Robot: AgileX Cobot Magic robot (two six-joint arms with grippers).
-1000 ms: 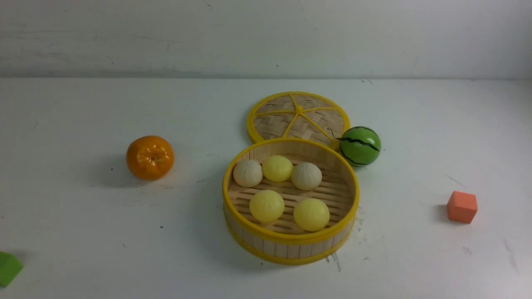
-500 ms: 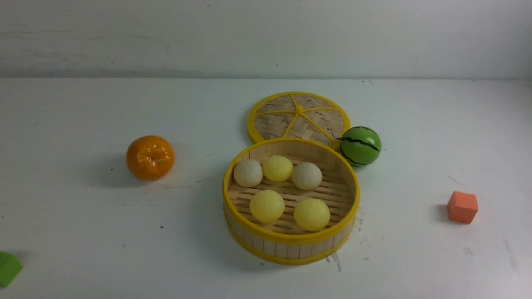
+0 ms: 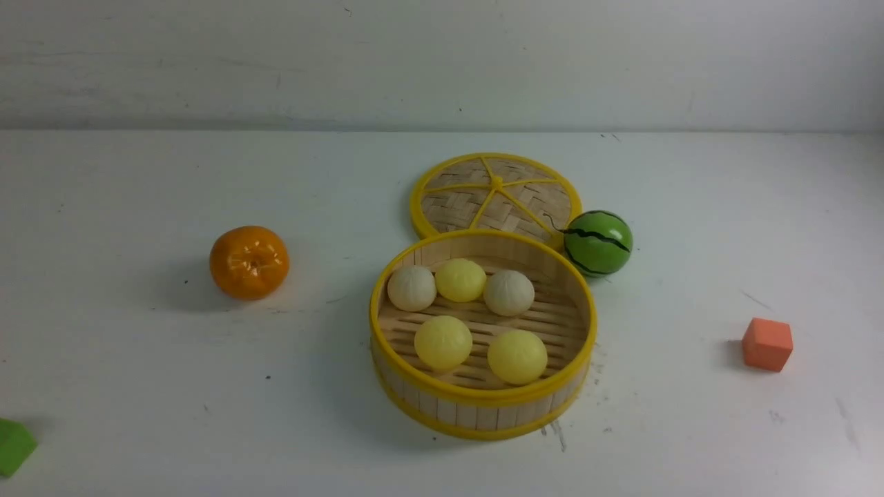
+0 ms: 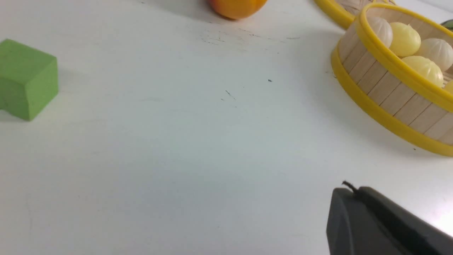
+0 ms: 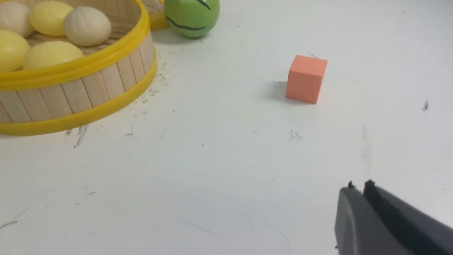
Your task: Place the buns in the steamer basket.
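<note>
The steamer basket [image 3: 483, 399] stands at the table's middle. Three pale yellow buns [image 3: 460, 279] [image 3: 443, 342] [image 3: 517, 356] and two beige-white buns [image 3: 411, 288] [image 3: 509, 292] lie on its slatted floor. Neither gripper shows in the front view. In the left wrist view, my left gripper [image 4: 354, 193] is shut and empty over bare table, apart from the basket [image 4: 382, 92]. In the right wrist view, my right gripper [image 5: 359, 189] is shut and empty, apart from the basket [image 5: 70, 95].
The woven lid [image 3: 496, 193] lies flat behind the basket, with the watermelon ball [image 3: 598, 242] touching its right edge. An orange tangerine [image 3: 249, 262] sits to the left. An orange cube [image 3: 767, 344] is at the right and a green block [image 3: 12, 446] at the front left corner.
</note>
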